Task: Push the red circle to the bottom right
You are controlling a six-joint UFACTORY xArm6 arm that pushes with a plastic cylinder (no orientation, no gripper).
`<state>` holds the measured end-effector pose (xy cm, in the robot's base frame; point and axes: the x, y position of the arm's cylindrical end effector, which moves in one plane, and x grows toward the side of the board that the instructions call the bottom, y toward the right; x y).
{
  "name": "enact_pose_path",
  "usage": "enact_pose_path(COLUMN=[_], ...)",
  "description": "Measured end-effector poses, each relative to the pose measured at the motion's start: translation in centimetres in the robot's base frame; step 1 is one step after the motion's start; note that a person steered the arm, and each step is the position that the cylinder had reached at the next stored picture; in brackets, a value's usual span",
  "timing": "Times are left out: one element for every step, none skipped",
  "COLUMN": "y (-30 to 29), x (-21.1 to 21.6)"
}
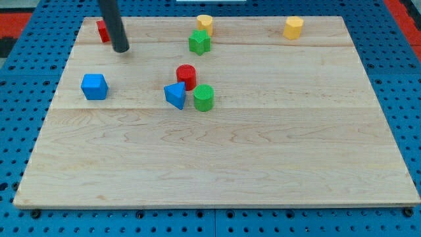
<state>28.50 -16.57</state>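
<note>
The red circle (187,75) stands a little left of the board's middle, in the upper half. A blue triangle (175,95) touches it at its lower left and a green circle (204,98) sits just at its lower right. My tip (121,49) rests on the board near the top left corner, well to the left of and above the red circle. A red block (102,31), partly hidden behind the rod, lies just left of and above the tip.
A blue cube (94,87) lies at the left. A green block (199,42) and a yellow block (204,24) sit at the top centre. Another yellow block (293,27) is at the top right. The wooden board (263,164) lies on a blue mat.
</note>
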Motion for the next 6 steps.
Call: enact_pose_path(y=[6.1, 5.5, 5.3, 5.6, 5.5, 5.5], x=[0.1, 0.1, 3.1, 4.0, 4.0, 4.1])
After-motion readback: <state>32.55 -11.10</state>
